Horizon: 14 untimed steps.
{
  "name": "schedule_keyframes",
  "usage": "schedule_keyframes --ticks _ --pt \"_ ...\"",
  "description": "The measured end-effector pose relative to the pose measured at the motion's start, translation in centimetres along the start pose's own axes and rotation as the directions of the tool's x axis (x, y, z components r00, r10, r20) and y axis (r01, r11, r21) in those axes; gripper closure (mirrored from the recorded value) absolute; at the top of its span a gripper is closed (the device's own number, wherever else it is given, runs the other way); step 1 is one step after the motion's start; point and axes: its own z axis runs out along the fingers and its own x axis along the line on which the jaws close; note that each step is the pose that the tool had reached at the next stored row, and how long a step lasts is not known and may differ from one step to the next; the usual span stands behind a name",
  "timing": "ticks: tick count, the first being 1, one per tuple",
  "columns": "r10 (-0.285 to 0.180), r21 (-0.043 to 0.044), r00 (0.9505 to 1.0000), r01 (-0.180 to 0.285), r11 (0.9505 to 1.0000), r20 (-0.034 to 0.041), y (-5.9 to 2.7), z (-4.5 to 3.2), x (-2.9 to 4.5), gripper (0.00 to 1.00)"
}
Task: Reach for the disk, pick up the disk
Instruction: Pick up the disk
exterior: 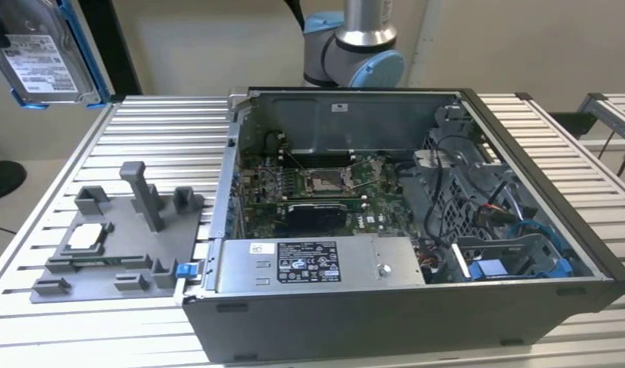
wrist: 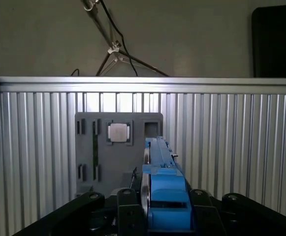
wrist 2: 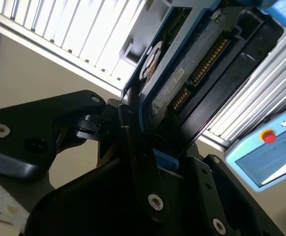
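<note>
a ribbed metal surface (exterior: 138, 130) spans the exterior view. an open computer case (exterior: 394, 322) sits on it at the centre and right, its boards and cables showing. the arm (exterior: 353, 46) rises behind the case at the top centre of that frame. a grey tray (exterior: 107, 264) with upright posts lies on the surface at the lower left, just beside the case.

the disk (exterior: 46, 65) hangs in the upper left corner of the exterior view, up off the surface and well apart from the case, its white label facing the camera and its blue bracket round the edges. in the first wrist view the disk (wrist: 160, 157) stands edge-on above the tray (wrist: 88, 147).

the pincer (wrist: 163, 201) is clenched on the disk, a black finger (wrist: 128, 206) pressed to each flat side. the second wrist view shows the same grip on the disk (wrist 2: 182, 83).

a small square chip (exterior: 87, 236) rests in the tray.
</note>
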Motion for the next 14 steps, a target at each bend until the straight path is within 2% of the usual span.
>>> schedule_keyframes --ticks 4,9,11,14 --pt "0.000 0.0000 1.0000 0.000 1.0000 0.0003 0.00 -0.42 0.00 1.00" --pt "0.000 0.0002 1.0000 0.000 1.0000 0.0004 -0.02 -0.41 0.00 1.00" --pt "0.000 -0.0001 1.0000 0.000 1.0000 0.0002 -0.34 -0.42 0.00 1.00" --pt "0.000 -0.0003 1.0000 0.000 1.0000 0.0003 -1.41 -0.43 -0.02 1.00"
